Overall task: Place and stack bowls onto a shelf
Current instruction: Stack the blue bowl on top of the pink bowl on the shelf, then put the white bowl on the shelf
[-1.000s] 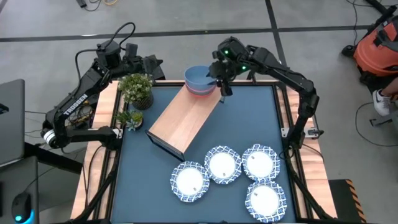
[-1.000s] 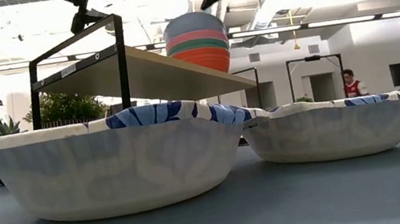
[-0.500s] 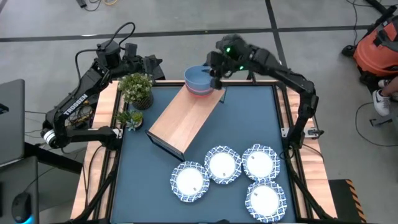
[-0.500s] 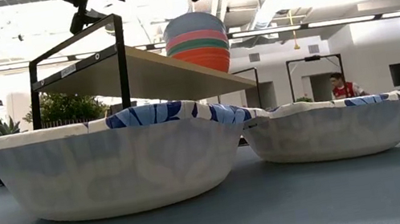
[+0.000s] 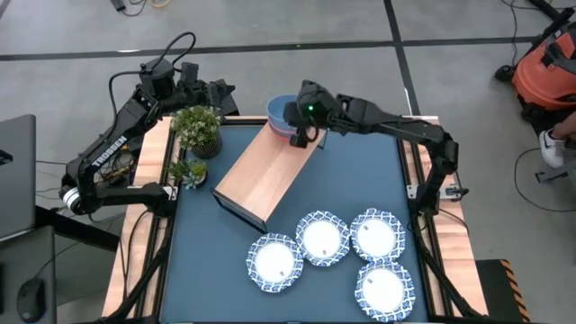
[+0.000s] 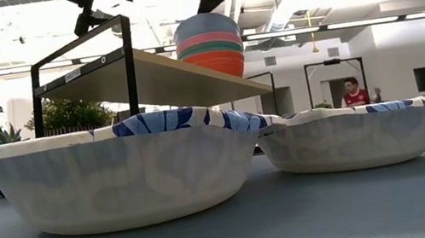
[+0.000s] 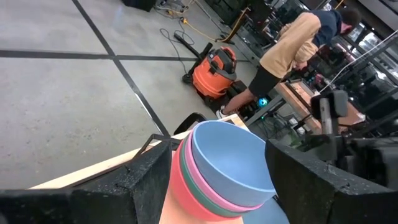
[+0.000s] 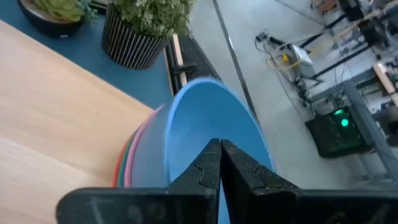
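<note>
Several small bowls stand nested in one stack (image 5: pixel 283 117) on the far end of the light-wood shelf (image 5: pixel 265 175): light blue on top (image 8: pixel 199 124), then pink, green and red (image 6: pixel 208 38). My right gripper (image 8: pixel 219 146) is shut, just above the top bowl, over its right side (image 5: pixel 303 126). My left gripper (image 7: pixel 214 155) is open at the table's far left corner (image 5: pixel 220 90), apart from the stack. Four white bowls with blue patterned rims (image 5: pixel 322 238) rest on the tabletop near the front. My right gripper's shut fingertips (image 8: pixel 211 155) point down over the inside of the light blue bowl, close to its rim (image 8: pixel 249 124). I cannot tell whether they touch it. The stack stands upright on the shelf.
A larger potted plant (image 5: pixel 198 126) and a small one (image 5: pixel 187 171) stand at the table's far left, beside the shelf. The shelf has a dark metal frame (image 6: pixel 83 67). An orange vacuum (image 5: pixel 544 63) and people (image 6: pixel 353 94) are off the table.
My right gripper has gone toward the table's left edge, from beside the stack's right side to over the light blue bowl, and a little down toward it. The stack has stayed where it was.
</note>
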`<action>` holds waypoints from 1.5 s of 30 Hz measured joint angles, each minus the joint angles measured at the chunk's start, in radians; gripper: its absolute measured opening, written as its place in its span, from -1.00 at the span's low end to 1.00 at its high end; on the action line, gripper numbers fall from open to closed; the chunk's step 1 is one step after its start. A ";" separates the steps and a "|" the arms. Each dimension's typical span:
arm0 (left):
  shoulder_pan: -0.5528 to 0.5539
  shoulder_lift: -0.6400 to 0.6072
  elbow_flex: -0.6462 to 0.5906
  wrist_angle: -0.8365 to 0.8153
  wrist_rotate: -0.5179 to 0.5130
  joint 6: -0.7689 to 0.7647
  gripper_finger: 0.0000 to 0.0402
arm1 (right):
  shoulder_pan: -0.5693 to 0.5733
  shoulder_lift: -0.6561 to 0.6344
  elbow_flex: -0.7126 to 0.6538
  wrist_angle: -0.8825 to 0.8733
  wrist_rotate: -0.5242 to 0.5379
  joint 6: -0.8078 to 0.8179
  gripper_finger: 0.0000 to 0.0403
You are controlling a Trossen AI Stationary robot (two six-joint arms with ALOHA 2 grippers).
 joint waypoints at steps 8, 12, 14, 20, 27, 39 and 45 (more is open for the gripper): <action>0.000 0.000 0.000 0.000 -0.001 0.003 0.21 | 0.000 -0.001 -0.007 0.000 0.021 0.034 -0.90; 0.000 0.000 0.000 0.000 -0.001 0.015 0.21 | 0.000 0.000 -0.007 0.001 0.020 0.057 -0.81; 0.000 0.000 0.000 -0.001 -0.001 0.016 0.21 | 0.000 0.000 -0.007 -0.001 0.019 0.065 -0.80; 0.000 0.000 0.000 -0.003 -0.002 0.028 0.21 | 0.001 0.000 -0.008 -0.011 -0.007 0.098 -0.91; 0.000 0.000 0.000 -0.010 -0.002 0.042 0.21 | 0.014 0.002 -0.091 0.025 -0.005 0.135 -0.81; 0.000 0.000 0.000 -0.008 0.037 0.059 0.21 | 0.080 -0.095 -0.031 0.102 0.106 0.050 -0.88; -0.038 0.000 0.000 0.086 0.182 0.108 0.21 | 0.109 -0.223 -0.030 0.095 0.108 0.077 -0.80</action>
